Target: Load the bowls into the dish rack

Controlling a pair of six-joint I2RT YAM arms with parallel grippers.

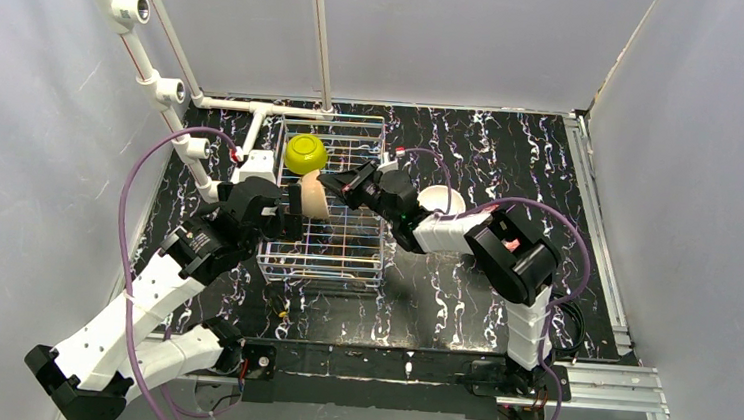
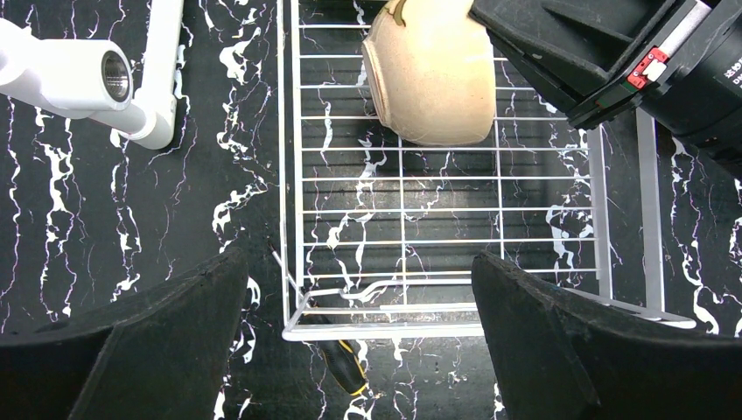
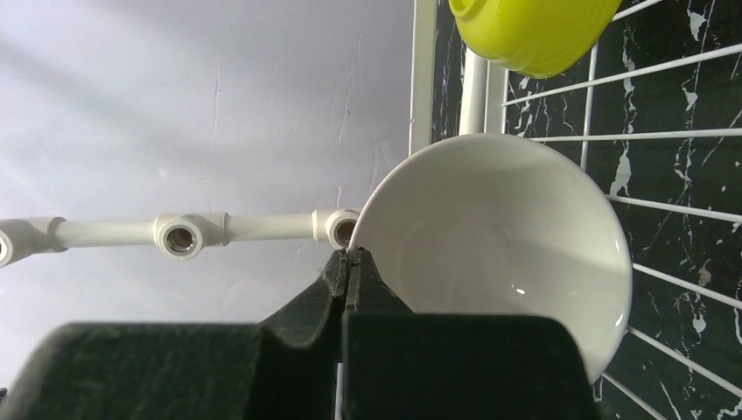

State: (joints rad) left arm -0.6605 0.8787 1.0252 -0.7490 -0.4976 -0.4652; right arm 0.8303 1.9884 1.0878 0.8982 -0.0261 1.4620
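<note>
1 beige bowl (image 2: 433,74) rim-pinched in right end effector (image 3: 350,262); left end effector (image 2: 359,271) wide open, empty.

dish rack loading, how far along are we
Done: the lime-yellow bowl sits at the far end of the dish rack. In hand: the right gripper pinches the beige bowl by its rim, tilted over the rack. Remaining: the white bowl on the table beside the rack; the left gripper is open, empty.
</note>
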